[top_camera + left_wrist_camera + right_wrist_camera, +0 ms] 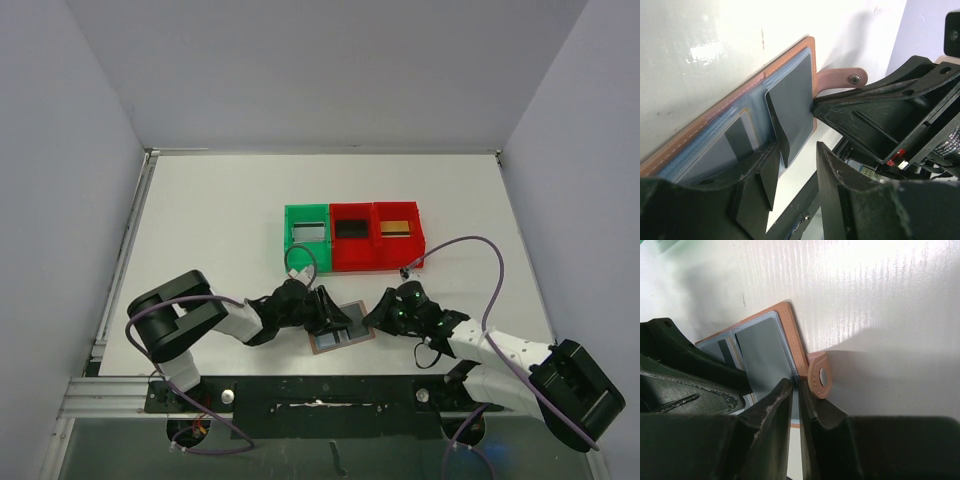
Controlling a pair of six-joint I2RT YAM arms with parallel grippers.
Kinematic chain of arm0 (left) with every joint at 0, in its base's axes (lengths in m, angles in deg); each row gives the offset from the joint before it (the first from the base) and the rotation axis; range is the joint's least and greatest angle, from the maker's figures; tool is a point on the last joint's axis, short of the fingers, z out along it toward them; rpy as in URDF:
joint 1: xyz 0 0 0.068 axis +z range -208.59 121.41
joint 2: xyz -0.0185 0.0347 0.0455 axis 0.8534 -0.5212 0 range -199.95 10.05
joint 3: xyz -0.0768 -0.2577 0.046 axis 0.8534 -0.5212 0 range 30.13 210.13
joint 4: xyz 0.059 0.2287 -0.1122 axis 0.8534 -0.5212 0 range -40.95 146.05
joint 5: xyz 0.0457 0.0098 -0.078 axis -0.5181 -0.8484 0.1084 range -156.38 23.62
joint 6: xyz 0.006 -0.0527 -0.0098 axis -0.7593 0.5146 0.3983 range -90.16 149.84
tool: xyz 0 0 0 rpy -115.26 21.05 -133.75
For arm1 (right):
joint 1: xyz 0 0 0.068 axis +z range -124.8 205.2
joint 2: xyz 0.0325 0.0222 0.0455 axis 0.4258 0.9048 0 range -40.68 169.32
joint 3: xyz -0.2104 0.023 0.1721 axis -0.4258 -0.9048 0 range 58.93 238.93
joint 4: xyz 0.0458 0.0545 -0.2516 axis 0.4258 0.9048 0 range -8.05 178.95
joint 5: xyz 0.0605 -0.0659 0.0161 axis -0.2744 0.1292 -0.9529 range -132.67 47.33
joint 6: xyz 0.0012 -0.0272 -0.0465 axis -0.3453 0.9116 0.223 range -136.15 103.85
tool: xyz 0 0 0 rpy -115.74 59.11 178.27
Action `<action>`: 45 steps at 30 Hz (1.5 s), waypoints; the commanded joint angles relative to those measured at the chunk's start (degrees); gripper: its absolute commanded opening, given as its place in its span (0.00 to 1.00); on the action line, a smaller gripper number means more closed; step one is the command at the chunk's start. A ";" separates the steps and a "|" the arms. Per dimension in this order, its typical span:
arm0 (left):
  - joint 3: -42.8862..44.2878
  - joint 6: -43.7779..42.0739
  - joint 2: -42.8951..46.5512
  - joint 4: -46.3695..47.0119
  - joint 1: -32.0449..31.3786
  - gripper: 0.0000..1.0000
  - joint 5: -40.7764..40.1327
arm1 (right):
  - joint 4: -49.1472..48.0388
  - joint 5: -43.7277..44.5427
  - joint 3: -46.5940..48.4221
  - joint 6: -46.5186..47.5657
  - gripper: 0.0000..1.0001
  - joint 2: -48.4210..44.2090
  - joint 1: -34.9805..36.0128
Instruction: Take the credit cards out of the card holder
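While the right fingers (772, 415) stand almost closed, pinching the edge of the card holder (342, 333) just under its strap tab (819, 376), the left fingers (837, 185) are about a quarter open and grip nothing, one of them resting on a blue-grey pocket. The card holder lies open on the counter (220, 220), near the arms. Behind it, the silver-grey card (307, 233) sits in the green bin (290, 250), the black card (351, 228) and the gold card (397, 228) in the two red bins (350, 256)
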 commanded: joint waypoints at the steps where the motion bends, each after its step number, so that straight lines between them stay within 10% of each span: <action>1: -1.53 -0.03 1.76 -3.85 -0.13 0.36 -4.55 | -1.14 -5.69 -2.94 -1.39 0.13 1.61 0.96; 14: 5.15 -8.76 4.37 -17.03 -0.21 0.32 -6.16 | -13.14 -16.71 -3.13 1.15 0.10 1.87 1.58; 45: 3.91 -8.13 10.97 -12.33 -0.21 0.00 -1.63 | -15.38 -17.17 -4.88 -1.10 0.14 2.69 1.58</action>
